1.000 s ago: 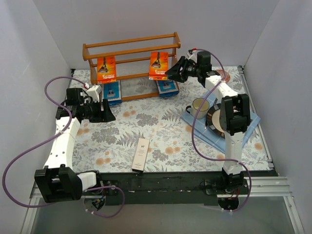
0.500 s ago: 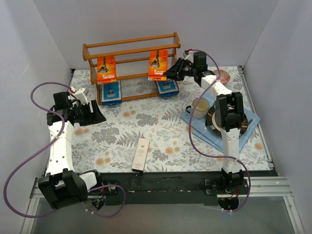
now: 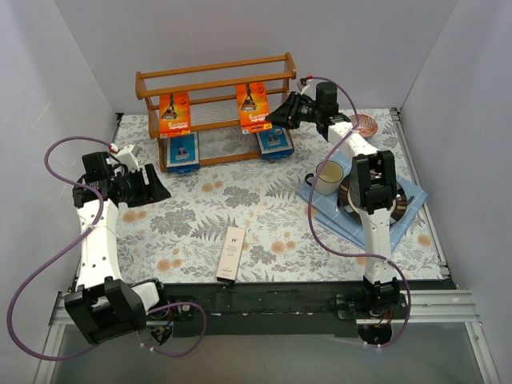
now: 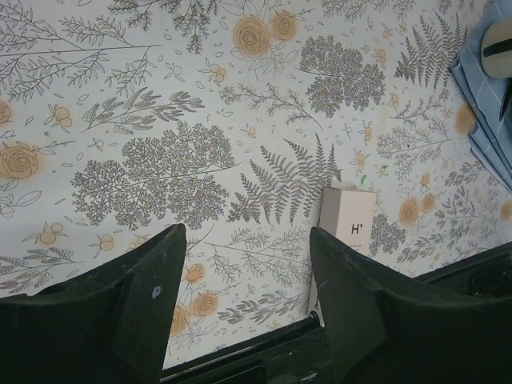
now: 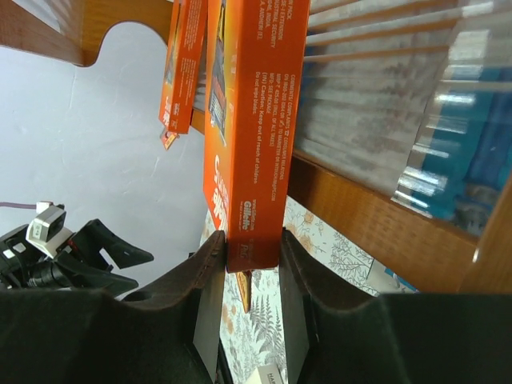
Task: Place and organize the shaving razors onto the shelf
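The wooden shelf [image 3: 212, 76] stands at the back. An orange razor pack [image 3: 174, 115] stands on its upper board at the left. My right gripper [image 3: 278, 116] is shut on the second orange pack [image 3: 254, 108] and holds it upright on the upper board; in the right wrist view the pack [image 5: 256, 120] sits between my fingers [image 5: 210, 296]. Two blue razor cards [image 3: 183, 151] [image 3: 274, 142] sit on the lower tier. The slim white box [image 3: 231, 253] lies on the table near the front, also in the left wrist view [image 4: 346, 220]. My left gripper [image 3: 157, 183] is open and empty at the table's left.
A blue cloth [image 3: 404, 210] lies at the right with a cream mug [image 3: 327, 177] and a dark round dish on it. A small copper dish [image 3: 366, 125] sits at the back right. White walls close in on three sides.
My right gripper has slid the orange pack leftward along the upper board. My left arm has drawn back to the left, away from the shelf.
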You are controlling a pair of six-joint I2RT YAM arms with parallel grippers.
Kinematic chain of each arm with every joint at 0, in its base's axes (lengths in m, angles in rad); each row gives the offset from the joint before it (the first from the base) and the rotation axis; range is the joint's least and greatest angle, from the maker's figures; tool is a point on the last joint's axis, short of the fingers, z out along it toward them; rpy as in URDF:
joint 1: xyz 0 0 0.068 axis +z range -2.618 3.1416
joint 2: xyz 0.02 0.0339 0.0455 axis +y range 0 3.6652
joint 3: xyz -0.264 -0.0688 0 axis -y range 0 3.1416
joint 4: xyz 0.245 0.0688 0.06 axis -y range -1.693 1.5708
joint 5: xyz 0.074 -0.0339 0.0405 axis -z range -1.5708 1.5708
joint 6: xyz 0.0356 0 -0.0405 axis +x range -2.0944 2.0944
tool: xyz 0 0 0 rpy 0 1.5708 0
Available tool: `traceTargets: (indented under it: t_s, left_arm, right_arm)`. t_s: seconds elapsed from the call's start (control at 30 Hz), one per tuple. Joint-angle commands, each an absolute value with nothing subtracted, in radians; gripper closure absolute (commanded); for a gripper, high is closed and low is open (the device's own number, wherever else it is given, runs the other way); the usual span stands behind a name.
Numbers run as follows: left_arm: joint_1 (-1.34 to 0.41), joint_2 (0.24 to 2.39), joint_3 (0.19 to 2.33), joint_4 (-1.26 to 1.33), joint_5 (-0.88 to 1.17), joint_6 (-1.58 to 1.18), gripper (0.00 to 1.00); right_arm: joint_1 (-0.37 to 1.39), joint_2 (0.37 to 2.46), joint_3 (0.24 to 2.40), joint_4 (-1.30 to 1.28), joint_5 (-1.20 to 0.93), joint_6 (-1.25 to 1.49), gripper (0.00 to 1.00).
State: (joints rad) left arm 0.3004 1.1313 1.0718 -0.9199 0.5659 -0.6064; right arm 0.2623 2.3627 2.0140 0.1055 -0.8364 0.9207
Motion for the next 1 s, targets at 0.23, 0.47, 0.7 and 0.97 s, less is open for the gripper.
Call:
traceTargets:
  t_s: [0.23,0.47,0.7,0.97]
  left_arm:
    - [0.340,1.091,1.063,-0.920,0.597,-0.600,0.38]
    - [0.353,1.080,1.060,-0.914,0.607,-0.604,0.38]
    - [0.365,1.075,1.057,-0.907,0.617,-0.614,0.38]
    - [0.383,1.074,1.062,-0.914,0.629,-0.617,0.38]
  right_arm:
    - [0.267,2.375,2.085,0.106,-0.795,0.923,0.59]
    - [0.261,2.355,2.065,0.092,-0.779,0.920,0.59]
    - [0.255,2.342,2.025,0.080,-0.773,0.914,0.67]
    - [0.244,2.345,2.031,0.081,-0.767,0.911,0.70]
